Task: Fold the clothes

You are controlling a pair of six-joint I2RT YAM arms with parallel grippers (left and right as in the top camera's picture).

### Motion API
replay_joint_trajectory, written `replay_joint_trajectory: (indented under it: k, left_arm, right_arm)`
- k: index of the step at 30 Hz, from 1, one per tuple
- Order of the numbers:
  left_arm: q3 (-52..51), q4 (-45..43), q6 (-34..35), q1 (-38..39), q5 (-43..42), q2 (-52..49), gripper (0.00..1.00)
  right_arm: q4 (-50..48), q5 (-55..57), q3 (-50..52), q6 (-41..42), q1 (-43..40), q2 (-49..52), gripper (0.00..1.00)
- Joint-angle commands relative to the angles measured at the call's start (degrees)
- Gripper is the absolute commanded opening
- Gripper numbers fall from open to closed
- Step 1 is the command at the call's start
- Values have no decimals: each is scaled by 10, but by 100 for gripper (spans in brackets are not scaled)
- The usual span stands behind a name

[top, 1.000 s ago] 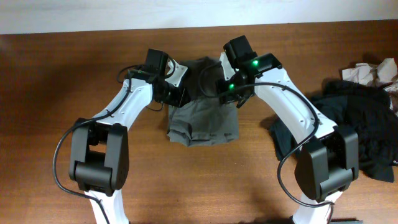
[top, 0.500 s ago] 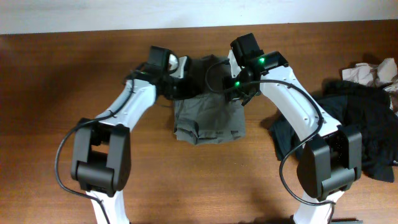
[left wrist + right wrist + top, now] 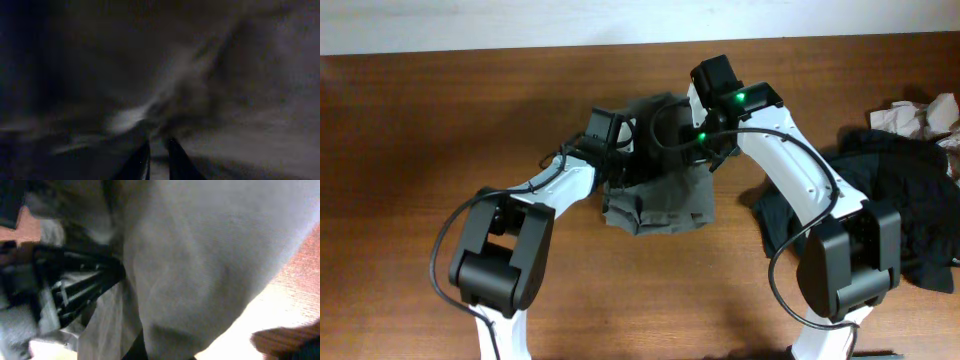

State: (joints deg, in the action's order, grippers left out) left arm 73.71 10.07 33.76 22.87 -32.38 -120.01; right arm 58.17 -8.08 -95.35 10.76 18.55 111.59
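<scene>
Grey garment (image 3: 655, 200) at the table's centre, between the two arms. Its near part lies flat in a compact, roughly rectangular shape with a doubled near-left edge. Its far part is darker and bunched, raised off the wood between the grippers.

The left gripper (image 3: 620, 160) meets the cloth at its far-left edge. In the blurred left wrist view the fingertips (image 3: 141, 161) stand close together against fabric, but a clamp cannot be confirmed. The right gripper (image 3: 703, 148) is at the far-right edge. Cloth fills its wrist view, and its fingers are shut.

Judged progress: this garment is partly folded, the far portion not yet laid down. A dark clothes pile (image 3: 905, 190) and a pale crumpled item (image 3: 920, 115) wait at the right of the table (image 3: 440, 120).
</scene>
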Motion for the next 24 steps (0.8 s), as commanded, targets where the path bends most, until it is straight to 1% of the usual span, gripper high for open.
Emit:
replay_joint_trajectory:
  k: [1, 3, 6, 8, 9, 11, 17, 20, 24]
  left_arm:
    - [-11, -6, 14, -1, 16, -40, 14]
    - [-11, -15, 11, -2, 14, -41, 14]
    - [-11, -53, 0, -2, -26, -40, 14]
    - [-11, -53, 1, 0, -26, -40, 14]
    - [-11, -51, 1, 3, -25, -41, 14]
    - [-11, -51, 1, 4, -26, -41, 14]
    - [-11, -49, 0, 4, -26, -41, 13]
    - [-11, -46, -21, 4, -25, -41, 13]
    - [-11, -28, -24, 3, -26, -41, 13]
  right_arm:
    - [6, 13, -6, 4, -2, -2, 4]
    - [8, 13, -6, 4, -2, -2, 4]
    - [5, 8, -6, 5, -2, -2, 4]
    - [-7, -25, -6, 5, 1, -2, 4]
    - [-30, -79, -6, 5, 6, -2, 4]
    - [-63, -107, -6, 5, 18, -2, 4]
    - [-123, -104, -6, 7, 61, 12, 4]
    - [-128, -103, -6, 7, 75, 32, 5]
    - [-126, -104, -5, 10, 82, 65, 4]
